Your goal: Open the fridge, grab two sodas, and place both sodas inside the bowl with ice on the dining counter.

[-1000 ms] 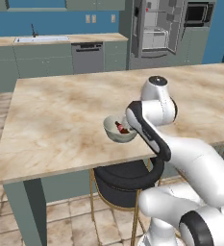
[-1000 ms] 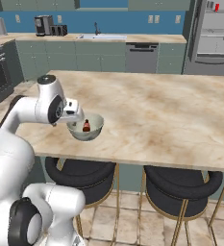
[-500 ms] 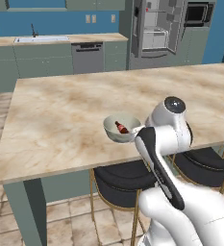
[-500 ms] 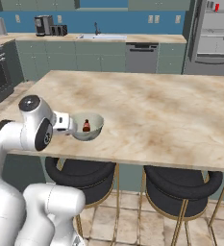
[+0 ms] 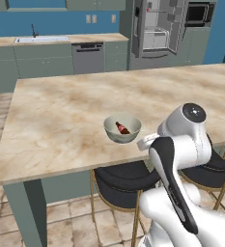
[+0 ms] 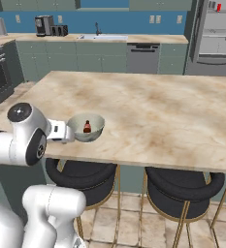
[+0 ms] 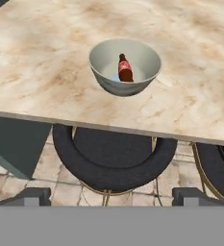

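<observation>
**One soda in the bowl, gripper drawn back over the stools**

While the white arm is folding close to its base, the two-finger gripper [image 7: 111, 194] is hanging off the near edge of the large beige marble-patterned dining counter [image 5: 61, 116], above a black round stool with gold legs [image 7: 114, 158]. Its two dark finger tips [image 7: 29, 196] are standing wide apart at the bottom of the hand view, with nothing between them. The small round pale grey-green bowl [image 7: 125, 67] is sitting on the counter near that edge, and a dark brown-red soda bottle with a red label [image 7: 125, 68] is lying tilted inside it, touching the bowl's floor. Ice cannot be told apart in the bowl. Across the room, the tall grey double-door fridge [image 5: 157, 29] is standing open, showing pale shelves; a bright red can [image 6: 218, 7] is resting on an upper shelf. A second stool [image 6: 185, 186] is standing beside the first.
</observation>
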### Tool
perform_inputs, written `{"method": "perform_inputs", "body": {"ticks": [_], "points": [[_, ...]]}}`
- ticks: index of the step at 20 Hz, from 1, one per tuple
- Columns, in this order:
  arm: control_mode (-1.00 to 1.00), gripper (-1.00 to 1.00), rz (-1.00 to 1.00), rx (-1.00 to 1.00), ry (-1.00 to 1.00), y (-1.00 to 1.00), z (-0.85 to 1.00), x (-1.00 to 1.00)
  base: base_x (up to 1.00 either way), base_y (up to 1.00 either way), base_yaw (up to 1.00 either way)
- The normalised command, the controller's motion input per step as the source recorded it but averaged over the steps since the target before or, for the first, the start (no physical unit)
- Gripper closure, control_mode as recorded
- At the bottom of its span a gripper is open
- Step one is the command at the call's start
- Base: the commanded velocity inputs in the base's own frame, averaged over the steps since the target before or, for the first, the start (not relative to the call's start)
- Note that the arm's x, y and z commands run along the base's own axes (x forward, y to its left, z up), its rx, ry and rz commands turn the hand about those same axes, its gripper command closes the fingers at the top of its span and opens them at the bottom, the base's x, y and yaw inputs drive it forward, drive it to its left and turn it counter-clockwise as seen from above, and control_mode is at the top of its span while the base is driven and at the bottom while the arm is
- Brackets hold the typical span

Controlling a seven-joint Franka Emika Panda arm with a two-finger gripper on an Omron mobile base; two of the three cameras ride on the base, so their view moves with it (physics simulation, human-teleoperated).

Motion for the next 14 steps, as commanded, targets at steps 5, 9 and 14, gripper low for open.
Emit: {"method": "perform_inputs", "body": {"ticks": [5, 9, 14], "points": [[1.00, -1.00, 0.00, 0.00, -0.05, -0.04, -0.08, -0.30, -0.50, 0.01, 0.04], [1.00, -1.00, 0.00, 0.00, 0.00, 0.00, 0.00, 0.00, -0.85, 0.58, 0.00], [1.00, -1.00, 0.00, 0.00, 0.00, 0.00, 0.00, 0.00, -0.70, 0.99, 0.00]]}}
